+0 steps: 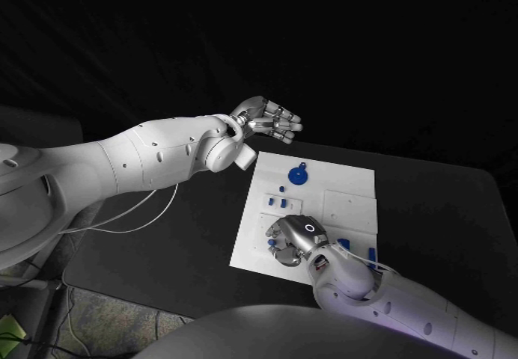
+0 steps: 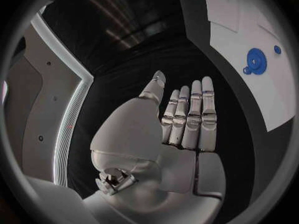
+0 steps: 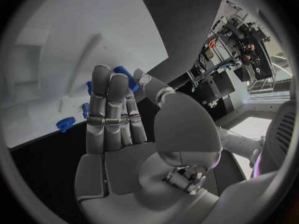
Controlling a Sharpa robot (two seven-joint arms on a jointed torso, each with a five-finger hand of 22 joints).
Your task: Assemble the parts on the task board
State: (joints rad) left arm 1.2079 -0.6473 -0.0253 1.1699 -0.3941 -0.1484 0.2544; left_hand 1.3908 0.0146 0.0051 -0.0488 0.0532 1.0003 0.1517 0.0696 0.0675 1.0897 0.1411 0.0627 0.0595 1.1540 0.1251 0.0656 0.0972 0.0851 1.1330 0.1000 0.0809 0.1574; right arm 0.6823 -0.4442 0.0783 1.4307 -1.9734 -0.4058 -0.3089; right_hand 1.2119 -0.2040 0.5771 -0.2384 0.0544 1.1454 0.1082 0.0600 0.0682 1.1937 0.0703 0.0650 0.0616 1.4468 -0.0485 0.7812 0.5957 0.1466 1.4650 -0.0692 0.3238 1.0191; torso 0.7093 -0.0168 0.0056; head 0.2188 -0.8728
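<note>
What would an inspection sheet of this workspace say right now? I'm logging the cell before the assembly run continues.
Surface: black table, dark and matte.
Job's things: white task board mid-table; a blue round part lies near its far edge; small blue parts lie nearer the middle.
Clutter: nothing seen.
Hands: left hand is raised beyond the board's far corner, fingers straight, holding nothing. Right hand is over the board's near edge; whether it holds a part cannot be told.
Cables: a pale cable hangs under the left arm.
Surroundings: dark backdrop.
</note>
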